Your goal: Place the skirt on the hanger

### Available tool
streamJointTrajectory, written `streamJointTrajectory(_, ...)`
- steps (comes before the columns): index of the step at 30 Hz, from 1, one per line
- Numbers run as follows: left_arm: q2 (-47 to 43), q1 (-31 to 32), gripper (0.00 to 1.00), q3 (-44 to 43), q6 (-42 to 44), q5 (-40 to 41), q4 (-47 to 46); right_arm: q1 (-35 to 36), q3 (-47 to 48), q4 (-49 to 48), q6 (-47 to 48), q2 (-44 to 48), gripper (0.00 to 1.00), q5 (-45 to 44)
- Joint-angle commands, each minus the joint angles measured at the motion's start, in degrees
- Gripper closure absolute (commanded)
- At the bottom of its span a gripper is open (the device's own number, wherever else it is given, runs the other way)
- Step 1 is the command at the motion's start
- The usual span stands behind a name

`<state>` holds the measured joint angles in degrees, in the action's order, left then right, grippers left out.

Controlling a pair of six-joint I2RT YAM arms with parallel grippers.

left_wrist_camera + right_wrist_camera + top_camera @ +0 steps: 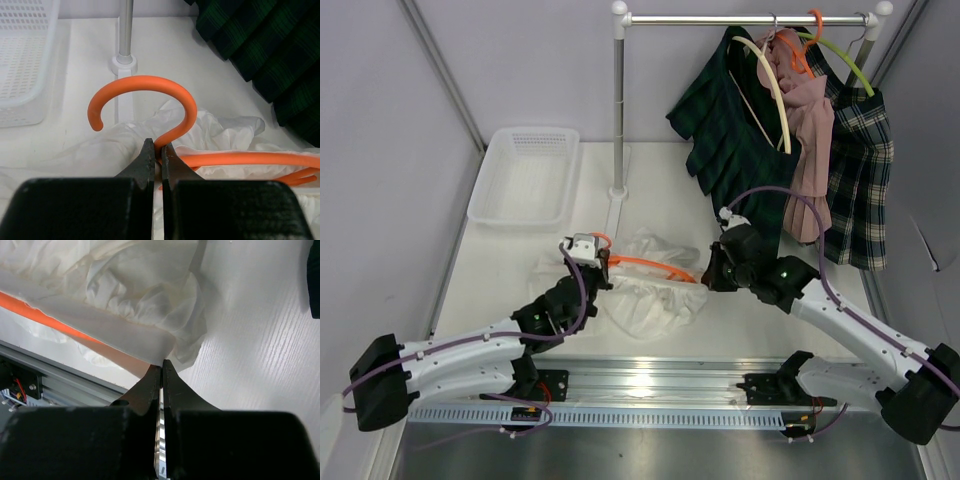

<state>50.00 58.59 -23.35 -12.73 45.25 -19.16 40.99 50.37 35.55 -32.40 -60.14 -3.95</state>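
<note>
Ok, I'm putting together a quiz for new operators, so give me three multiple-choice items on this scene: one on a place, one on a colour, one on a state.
1. Where is the basket?
A) far left of the table
B) near right edge
C) in the middle

2. What colour is the hanger in the left tool?
A) green
B) orange
C) cream

3. What is the right tool doing?
A) open in the air
B) shut on the skirt
C) shut on the hanger

Key:
1 A, the top view shows it in the far left corner.
2 B, the left wrist view shows an orange hook.
3 B, it pinches the white hem.
</note>
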Motion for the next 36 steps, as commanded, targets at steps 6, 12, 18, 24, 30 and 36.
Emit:
streamJointTrajectory(6,3.1,4.4,1.0,-7.0,5.5,6.8,-1.3,7.1,10.7,3.6,0.6,-3.7,1.0,-6.4)
streamJointTrajectory(12,3.2,6.1,1.0,-9.5,3.8,3.8,-0.7,9.7,15.7,3.3,0.8,-7.3,1.0,-7.2)
streamJointTrajectory(18,4.0,7.0,1.0,-11.4,3.4,1.5,-0.2,11.6,19.8,2.2,0.8,-9.7,1.0,-7.0)
streamJointTrajectory(24,5.4,7.2,1.0,-13.4,3.3,-1.5,0.3,12.9,25.3,2.7,1.3,-12.0,1.0,-7.2)
streamJointTrajectory(30,7.2,7.3,1.0,-16.8,2.7,-6.0,1.6,13.9,29.6,3.6,1.9,-14.3,1.0,-7.7)
streamJointTrajectory(36,7.9,7.0,1.0,-21.9,2.1,-12.3,4.9,14.4,30.9,3.7,1.9,-14.8,1.0,-7.7)
